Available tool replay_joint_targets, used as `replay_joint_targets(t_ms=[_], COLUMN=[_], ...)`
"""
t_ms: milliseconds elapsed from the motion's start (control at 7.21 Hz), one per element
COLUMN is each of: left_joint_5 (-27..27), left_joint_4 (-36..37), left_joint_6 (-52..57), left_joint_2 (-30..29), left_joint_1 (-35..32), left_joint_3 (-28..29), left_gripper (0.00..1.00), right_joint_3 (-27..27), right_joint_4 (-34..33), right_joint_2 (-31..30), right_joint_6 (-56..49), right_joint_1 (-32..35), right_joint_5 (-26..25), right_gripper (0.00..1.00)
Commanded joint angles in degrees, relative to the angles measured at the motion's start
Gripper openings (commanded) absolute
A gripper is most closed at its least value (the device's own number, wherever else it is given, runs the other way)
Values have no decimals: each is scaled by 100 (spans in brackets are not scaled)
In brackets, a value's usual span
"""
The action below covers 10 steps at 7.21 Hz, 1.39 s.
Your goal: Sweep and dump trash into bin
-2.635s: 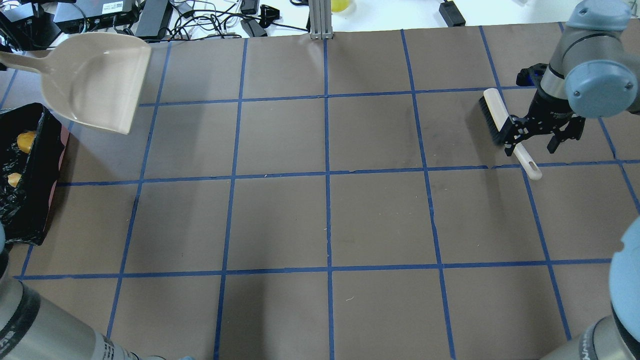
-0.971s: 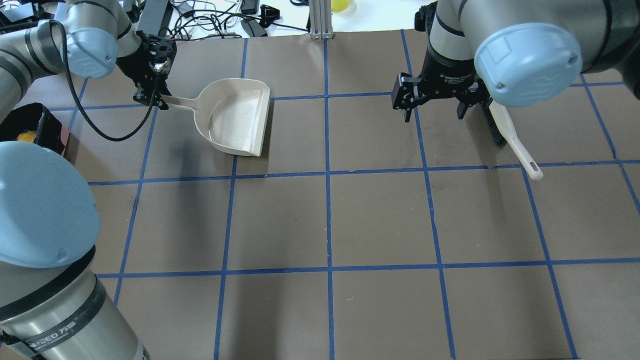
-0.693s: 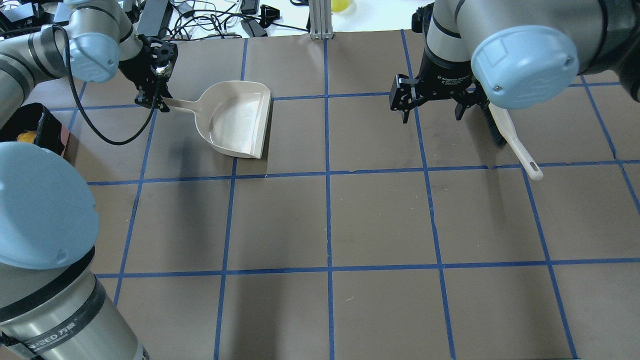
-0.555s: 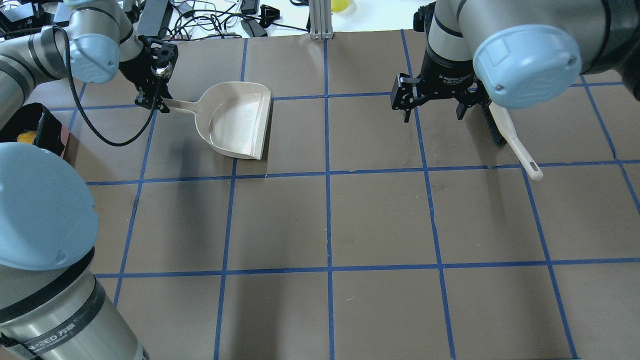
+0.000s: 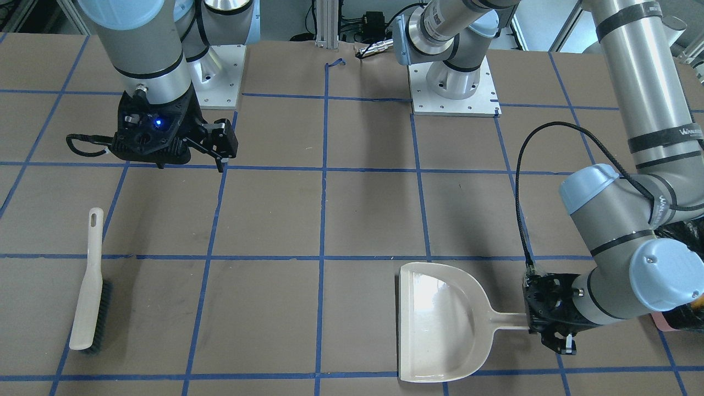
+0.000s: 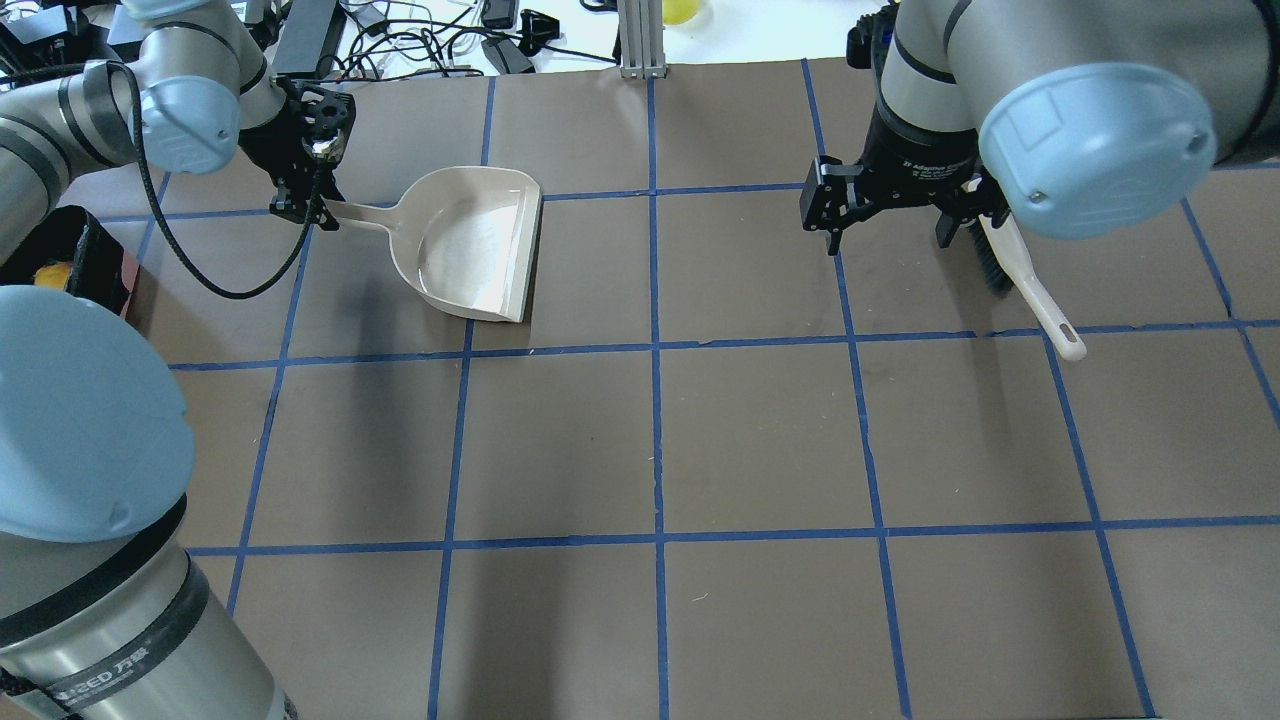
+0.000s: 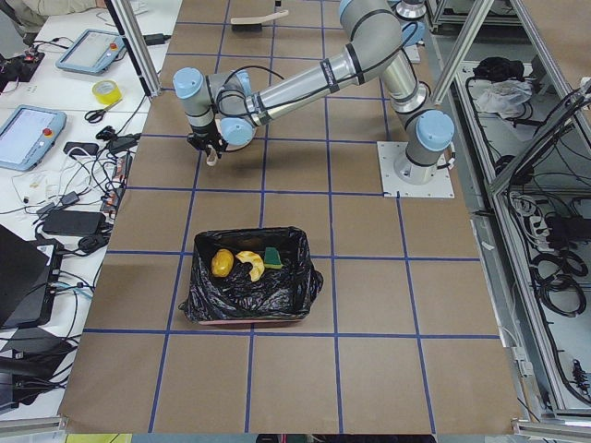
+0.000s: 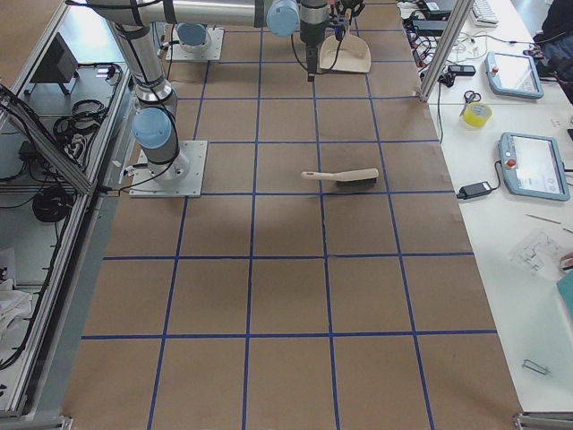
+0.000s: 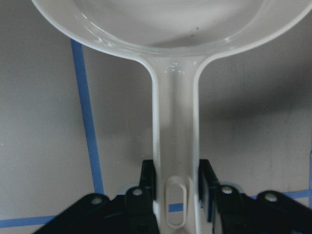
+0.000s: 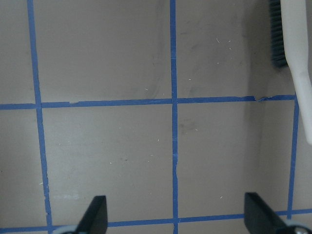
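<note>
The beige dustpan [image 6: 470, 245] is held above the table, left of centre in the overhead view, and it also shows in the front view [image 5: 440, 324]. My left gripper [image 6: 300, 205] is shut on the end of its handle [image 9: 175, 122], one finger on each side. The bin [image 7: 199, 300], a black-lined tub, holds the trash: a golden potato-like lump [image 7: 222, 263], a curled strip [image 7: 249, 265] and a sponge wedge [image 7: 274, 256]. In the overhead view only a corner of the bin [image 6: 90, 255] shows. My right gripper [image 6: 885, 215] is open and empty, above the table.
A cream hand brush [image 6: 1020, 270] with black bristles lies on the table just right of my right gripper; it also shows in the front view [image 5: 88, 297]. Cables and power bricks [image 6: 420, 40] lie beyond the far table edge.
The dustpan, earlier held up near the bin, now is held low over the table further right. My right gripper left the brush, moved left, then drifted slightly right.
</note>
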Motion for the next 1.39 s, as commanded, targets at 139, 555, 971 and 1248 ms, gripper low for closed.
replay_joint_targets(t_ms=[139, 555, 971, 1248], left_joint_5=[111, 92, 93, 75], left_joint_4=[-441, -1391, -2357, -2554], left_joint_6=[-341, -2252, -4006, -5732], left_joint_2=[395, 1247, 2205, 2750], left_joint_1=[-94, -742, -903, -929], left_joint_3=[41, 85, -38, -405], left_gripper=[44, 44, 66, 79], right_joint_3=[319, 399, 495, 540], right_joint_4=[-66, -84, -66, -84], right_joint_2=[-236, -272, -333, -360], right_joint_6=[-372, -390, -548, -548], right_joint_1=[-14, -31, -286, -304], right_joint_5=[-1, -18, -18, -18], right_gripper=[99, 98, 98, 98])
